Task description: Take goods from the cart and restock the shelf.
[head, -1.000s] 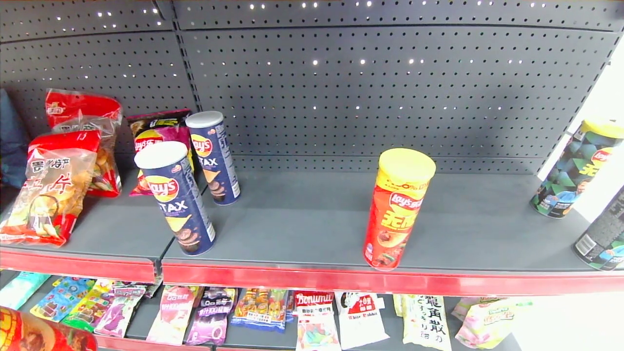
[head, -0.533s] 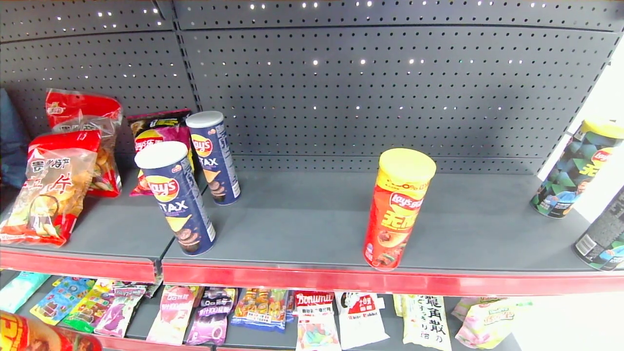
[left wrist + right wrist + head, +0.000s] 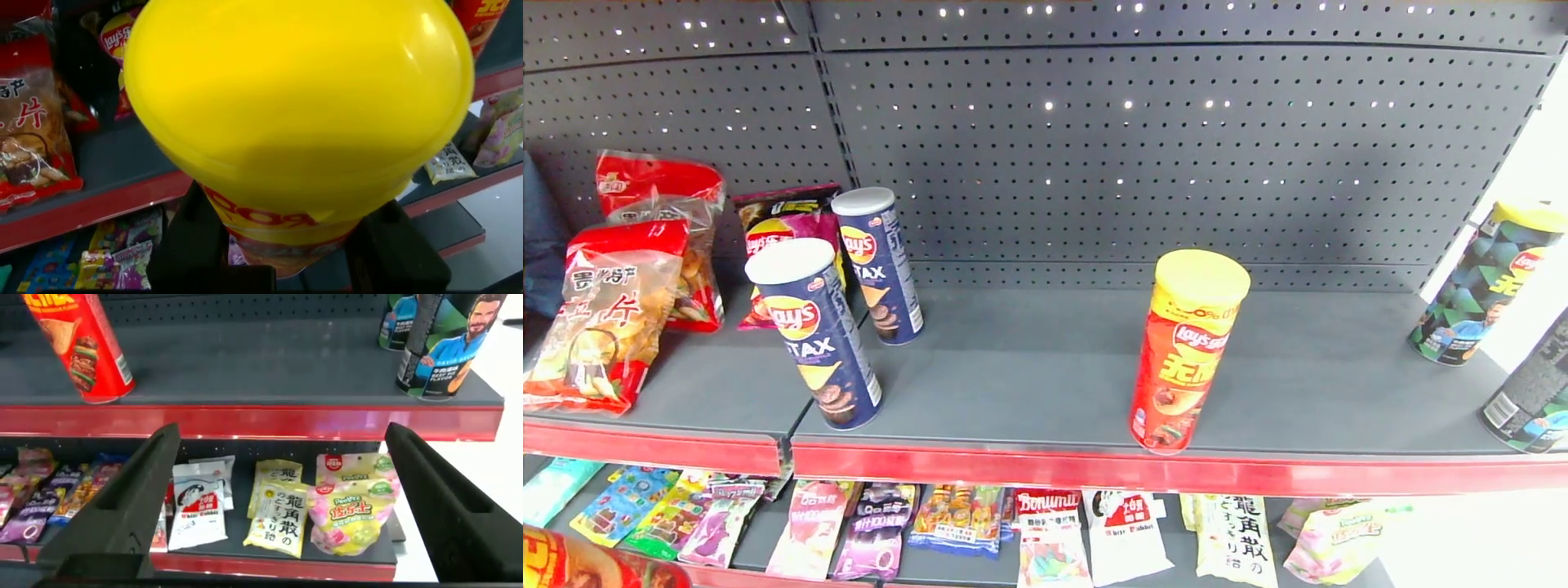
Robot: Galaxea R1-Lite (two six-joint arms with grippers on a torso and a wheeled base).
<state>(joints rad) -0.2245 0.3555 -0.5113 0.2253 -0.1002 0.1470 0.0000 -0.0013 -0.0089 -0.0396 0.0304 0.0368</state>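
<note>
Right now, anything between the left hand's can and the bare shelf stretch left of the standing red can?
Nothing visible on that stretch of shelf, between front blue can and red can. The held can appears below the red front lip; probably lift over it.

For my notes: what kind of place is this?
Probably a shop's snack aisle: a pegboard-backed shelf with a red edge, upright chip canisters on it, candy packets on the tier below.
</note>
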